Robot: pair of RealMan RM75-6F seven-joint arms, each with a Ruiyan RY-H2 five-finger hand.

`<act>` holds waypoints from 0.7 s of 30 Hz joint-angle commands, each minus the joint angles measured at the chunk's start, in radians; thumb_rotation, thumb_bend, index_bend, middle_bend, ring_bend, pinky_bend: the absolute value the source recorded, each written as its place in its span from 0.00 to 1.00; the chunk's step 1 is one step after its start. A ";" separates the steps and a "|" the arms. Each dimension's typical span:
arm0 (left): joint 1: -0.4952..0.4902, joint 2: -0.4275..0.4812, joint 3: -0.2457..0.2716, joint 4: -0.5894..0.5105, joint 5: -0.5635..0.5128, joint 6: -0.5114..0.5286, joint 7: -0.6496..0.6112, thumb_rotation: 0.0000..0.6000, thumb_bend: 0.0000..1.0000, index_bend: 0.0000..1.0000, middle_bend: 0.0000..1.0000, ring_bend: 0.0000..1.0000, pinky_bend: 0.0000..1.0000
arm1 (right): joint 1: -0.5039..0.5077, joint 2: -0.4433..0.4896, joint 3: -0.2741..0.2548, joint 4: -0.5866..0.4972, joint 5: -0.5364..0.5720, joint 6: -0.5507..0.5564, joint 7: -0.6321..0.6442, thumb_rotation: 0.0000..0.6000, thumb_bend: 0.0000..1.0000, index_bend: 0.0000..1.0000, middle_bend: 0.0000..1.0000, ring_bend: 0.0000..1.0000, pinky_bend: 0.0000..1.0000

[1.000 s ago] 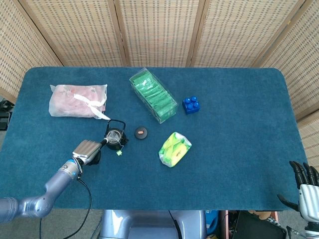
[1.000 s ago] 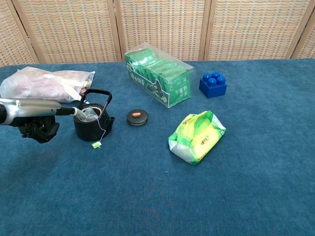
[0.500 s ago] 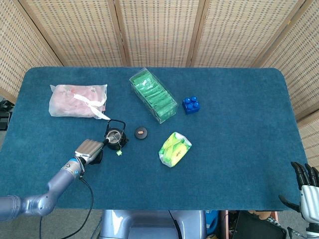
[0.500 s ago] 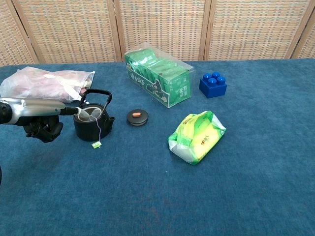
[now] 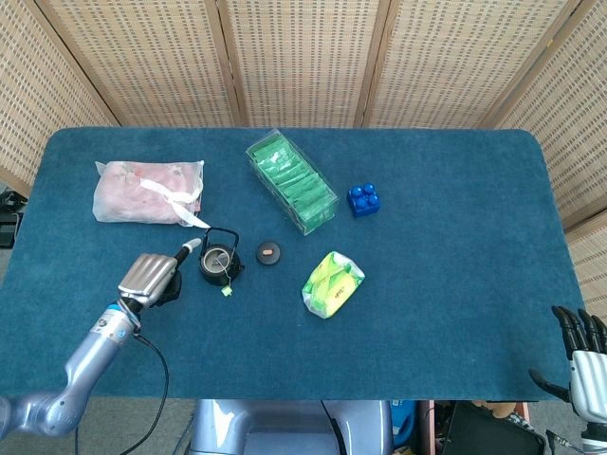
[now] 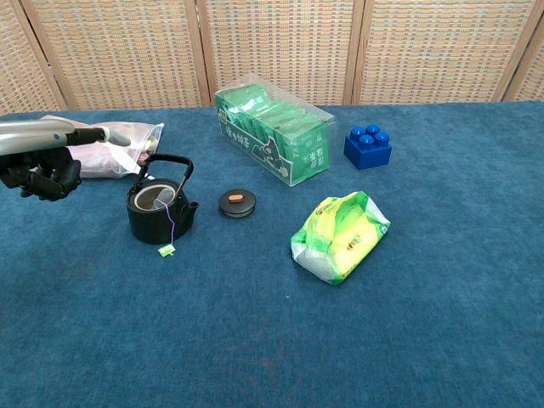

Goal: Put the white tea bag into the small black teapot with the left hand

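White tea bag (image 6: 155, 199) inside small black teapot (image 6: 160, 210), pale against the dark opening in chest view; string draped over the front rim, paper tag (image 6: 166, 250) lying on the counter (image 6: 272, 340) just in front of the pot; teapot upright, bail handle raised.

Left hand (image 6: 38, 166) up and to the left of the teapot, apart from it; nothing held; one finger stretched toward the pot, the rest curled under; tip of that finger short of the handle, no contact visible. In head view left hand (image 5: 150, 277) likewise just left of the pot. Right hand (image 5: 580, 365) at the far lower-right edge, well apart from everything, fingers spread, nothing held.

Key relation: pot lies to the right of the left hand, slightly lower; left hand by far the nearer. Judgement: placement looks done; only remaining step a clear retreat, away from the pot, so as not to snag the bail handle or the trailing string.

Surroundings: teapot lid (image 6: 237, 202) off, just right of the pot; pink bag (image 6: 106, 144) behind the left hand, close enough to brush on withdrawal; clear box of green packets (image 6: 272, 133) further back; blue block (image 6: 368, 146) and green-yellow pouch (image 6: 340, 235) well to the right, out of the way.
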 commanded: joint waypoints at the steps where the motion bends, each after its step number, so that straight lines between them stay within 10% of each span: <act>1: 0.083 0.024 0.013 -0.023 0.101 0.115 -0.055 1.00 0.98 0.00 0.65 0.58 0.65 | 0.002 0.002 0.001 -0.002 -0.003 0.001 -0.003 1.00 0.08 0.11 0.20 0.03 0.10; 21: 0.497 -0.004 0.135 0.044 0.424 0.609 -0.159 1.00 0.66 0.00 0.13 0.05 0.03 | 0.046 0.017 0.002 -0.042 -0.067 0.001 -0.046 1.00 0.08 0.11 0.19 0.03 0.10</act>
